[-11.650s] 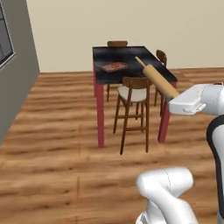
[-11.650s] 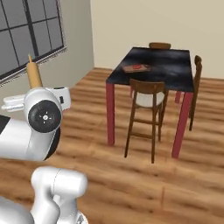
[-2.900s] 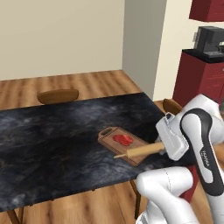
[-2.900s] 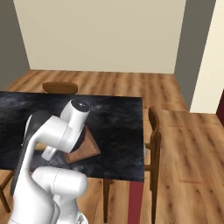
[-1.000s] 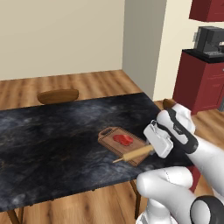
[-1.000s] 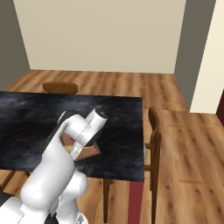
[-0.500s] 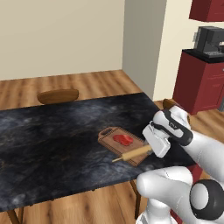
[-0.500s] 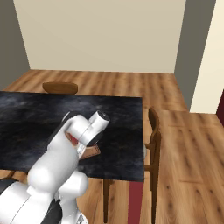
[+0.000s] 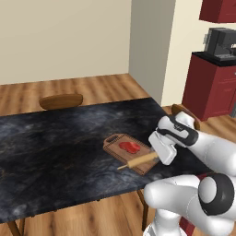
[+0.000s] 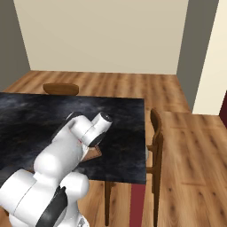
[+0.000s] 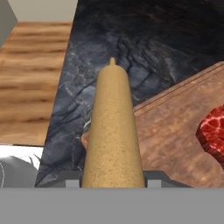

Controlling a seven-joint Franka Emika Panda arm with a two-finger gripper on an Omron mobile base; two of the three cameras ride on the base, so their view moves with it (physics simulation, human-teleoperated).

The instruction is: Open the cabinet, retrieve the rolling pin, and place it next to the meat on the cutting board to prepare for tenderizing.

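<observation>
Hand view, nearest first: the rolling pin point(image 11: 113, 131) runs up the middle of the frame from between the tool's two dark finger tips, which press on it from either side at the bottom edge, so the tool point(image 11: 113, 179) is clamped on the rolling pin; its far handle tip points out over the dark marbled tabletop point(image 11: 144, 39); to the right of the pin lies the cutting board point(image 11: 175, 131), brown with a darker raised rim, and the pin's near part overlaps the board's edge; on the board, at the right edge of the frame, sits the meat point(image 11: 212, 131), bright red and marbled, just beside the pin but apart from it; beyond the tabletop's left edge shows wooden floor point(image 11: 30, 78). Left base view: the white arm bends in from the lower right and the tool point(image 9: 159, 154) grips one end of the rolling pin point(image 9: 138, 162), which lies low along the near edge of the cutting board point(image 9: 113, 145), whether resting on it or just above I cannot tell; the meat point(image 9: 130, 147) lies in the middle of the board, near the pin; the board sits toward the right end of the tabletop point(image 9: 55, 152); behind the tabletop a wooden chair back point(image 9: 61, 100) shows, and farther off to the right stand low red drawer fronts point(image 9: 209, 87) with a dark coffee machine point(image 9: 221, 42) on top. Right base view: the arm hides most of the cutting board point(image 10: 93, 154), one corner showing beside it; a wooden chair point(image 10: 155, 142) stands at the tabletop's right end.
</observation>
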